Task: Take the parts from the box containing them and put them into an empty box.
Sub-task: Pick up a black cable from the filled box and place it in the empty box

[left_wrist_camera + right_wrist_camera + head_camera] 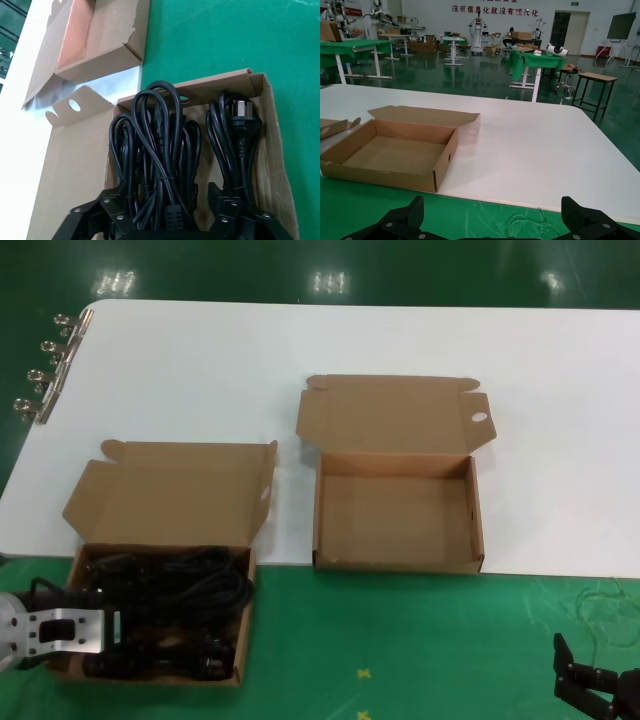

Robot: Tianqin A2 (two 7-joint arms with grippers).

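The coiled power cables [160,155] lie in the left cardboard box [245,640], the one with slanted lid flaps. They look soft and floppy, not heavy, and the loops may snag each other, so I judge the tied middle of 1 bundle is the best place to hold. The left gripper [167,202] is down over them, fingers apart around a bundle and touching its strands, not yet closed. The empty box [478,525] stands well apart to the right. The right gripper [492,222] waits low, wide open, holding nothing.
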